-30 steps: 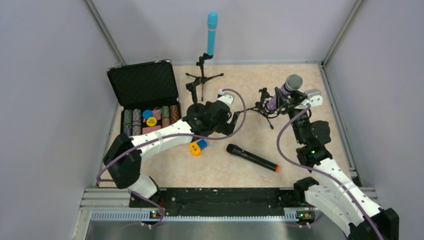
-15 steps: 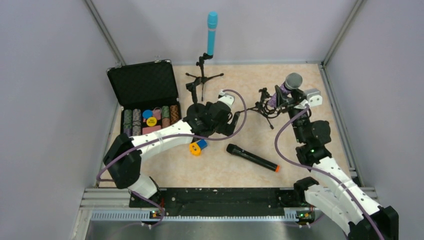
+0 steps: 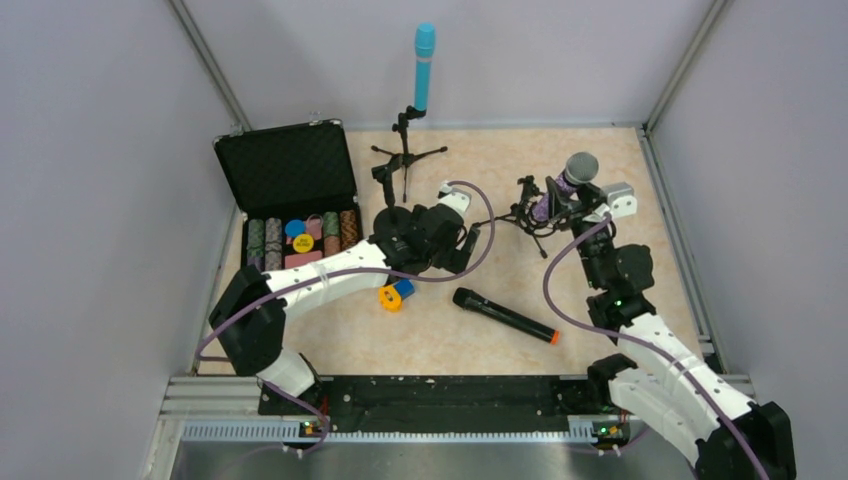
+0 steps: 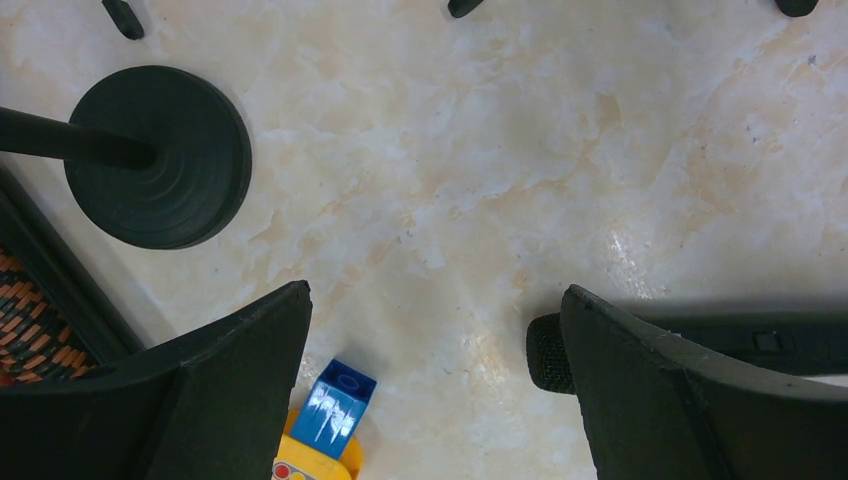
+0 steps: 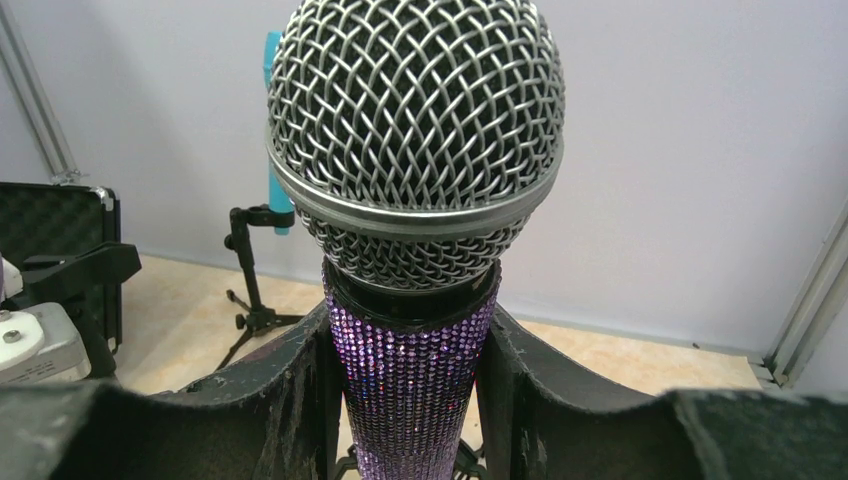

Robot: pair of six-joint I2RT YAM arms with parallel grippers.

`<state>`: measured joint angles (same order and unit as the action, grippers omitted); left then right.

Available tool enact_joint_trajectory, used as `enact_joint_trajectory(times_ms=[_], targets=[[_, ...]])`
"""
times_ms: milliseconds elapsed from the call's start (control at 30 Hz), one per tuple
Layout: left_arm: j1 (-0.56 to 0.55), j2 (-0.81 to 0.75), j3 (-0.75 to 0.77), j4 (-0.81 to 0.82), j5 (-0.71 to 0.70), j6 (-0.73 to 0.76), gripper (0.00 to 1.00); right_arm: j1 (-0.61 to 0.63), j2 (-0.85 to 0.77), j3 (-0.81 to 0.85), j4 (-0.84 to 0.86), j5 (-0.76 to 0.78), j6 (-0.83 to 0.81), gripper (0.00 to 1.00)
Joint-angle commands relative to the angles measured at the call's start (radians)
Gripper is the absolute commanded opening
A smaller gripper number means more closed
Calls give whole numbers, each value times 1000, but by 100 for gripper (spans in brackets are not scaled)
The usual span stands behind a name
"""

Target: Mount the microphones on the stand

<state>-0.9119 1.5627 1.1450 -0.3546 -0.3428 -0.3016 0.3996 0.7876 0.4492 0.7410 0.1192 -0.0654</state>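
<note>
Purple mic shifted left in right claw, case holding chips

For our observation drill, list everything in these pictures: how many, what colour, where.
light-blue microphone: one, light blue, upright on back tripod stand
purple microphone: one, glittery purple, silver grille, in right claw
black microphone: one, black, orange end, lying on table
tripod stands: two, black, back and right
poker-chip case: one, black, open, left
round-base stand: one, black, beside case
small object: one, orange and blue, centre
left claw: one, black, open, over table
right claw: one, black, shut on purple microphone
</note>
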Motion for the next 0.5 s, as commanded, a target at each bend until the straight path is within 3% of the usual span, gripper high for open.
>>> enact_joint_trajectory(times_ms=[0, 300, 467], targets=[[-8, 10, 51, 13, -22, 18, 99, 10, 46, -5, 50, 21, 12, 0], [-15, 12, 59, 1, -38, 31, 99, 10, 163, 61, 58, 211, 48, 0], [-17, 19, 64, 0, -41, 37, 99, 10, 184, 49, 124, 208, 37, 0]])
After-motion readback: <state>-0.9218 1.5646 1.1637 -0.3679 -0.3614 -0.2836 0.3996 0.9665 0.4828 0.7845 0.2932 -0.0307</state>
